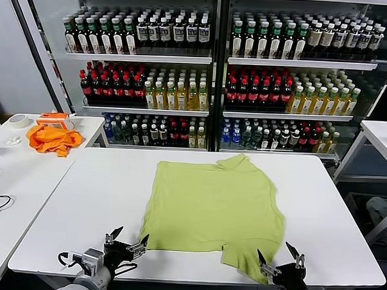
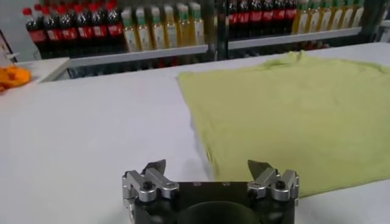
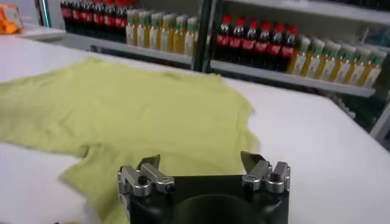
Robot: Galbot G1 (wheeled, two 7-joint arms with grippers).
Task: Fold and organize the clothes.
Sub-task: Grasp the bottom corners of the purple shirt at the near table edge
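Observation:
The lime yellow-green T-shirt (image 1: 210, 207) lies flat on the white table (image 1: 101, 199), plain side up, one sleeve at the far edge and one at the near right. My left gripper (image 1: 126, 236) is open and empty at the shirt's near left corner, just off the cloth; the shirt shows ahead of it in the left wrist view (image 2: 292, 109). My right gripper (image 1: 280, 255) is open and empty at the table's front edge, over the near sleeve (image 1: 246, 263). The shirt also shows in the right wrist view (image 3: 122, 115).
An orange cloth (image 1: 51, 139) and a tape roll (image 1: 18, 120) lie on a side table at the far left. Shelves of bottles (image 1: 209, 75) stand behind the table. Another white table (image 1: 383, 137) stands at the right.

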